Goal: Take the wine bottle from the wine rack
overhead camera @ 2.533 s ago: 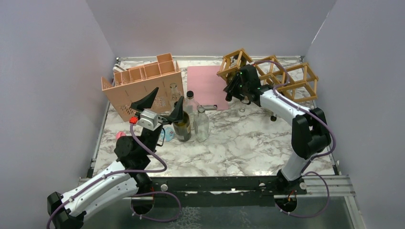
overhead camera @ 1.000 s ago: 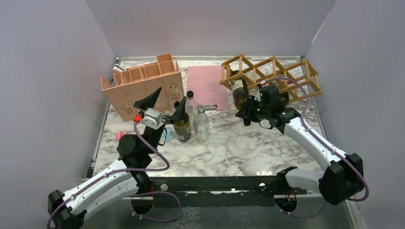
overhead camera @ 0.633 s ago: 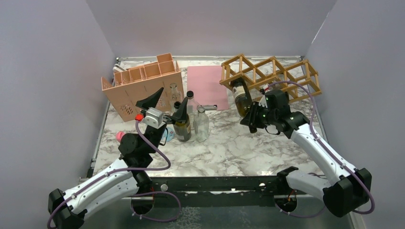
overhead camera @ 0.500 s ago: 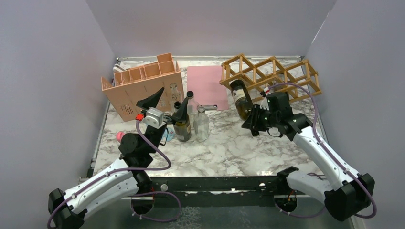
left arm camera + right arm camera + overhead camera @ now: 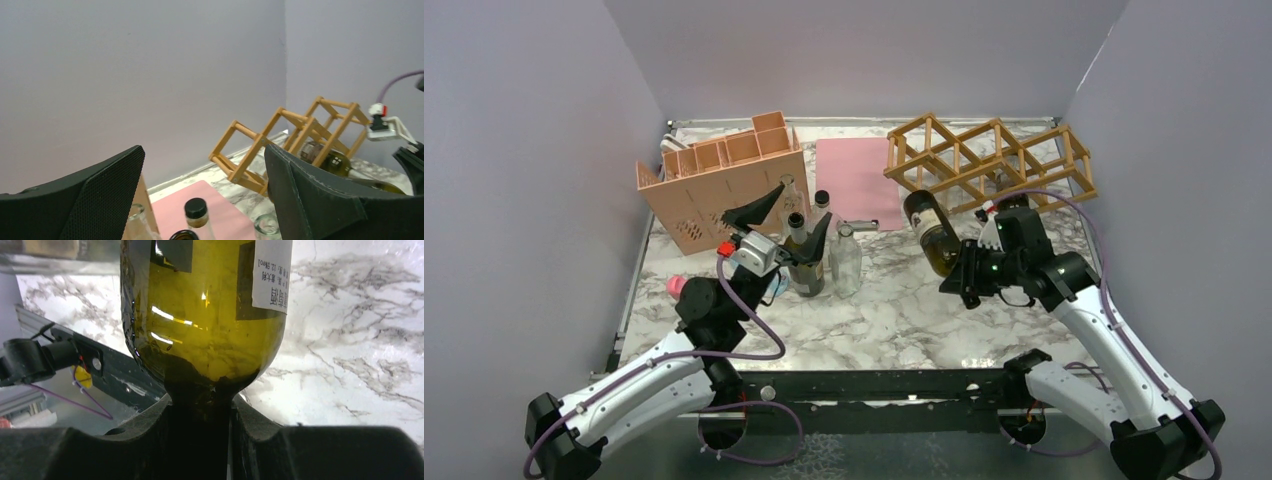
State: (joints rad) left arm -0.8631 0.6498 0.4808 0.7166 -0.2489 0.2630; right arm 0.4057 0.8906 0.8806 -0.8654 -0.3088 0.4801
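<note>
The wine rack (image 5: 990,163) of golden-brown sticks stands at the back right; it also shows in the left wrist view (image 5: 295,134). My right gripper (image 5: 967,281) is shut on the neck of the olive-green wine bottle (image 5: 931,231). It holds the bottle tilted above the table, with its base close to the rack's front left cell. In the right wrist view the bottle (image 5: 200,315) fills the frame and both fingers (image 5: 150,422) clamp its dark neck. My left gripper (image 5: 787,225) is open over several standing bottles, holding nothing.
A salmon-pink perforated box (image 5: 721,182) leans at the back left. A pink mat (image 5: 855,180) lies beside the rack. A dark bottle (image 5: 805,266) and clear bottles (image 5: 846,259) stand at centre-left. Grey walls close in on three sides.
My right arm has drawn the wine bottle out of the rack's left cell, toward the near side. My left gripper has shifted slightly right over the standing bottles.
</note>
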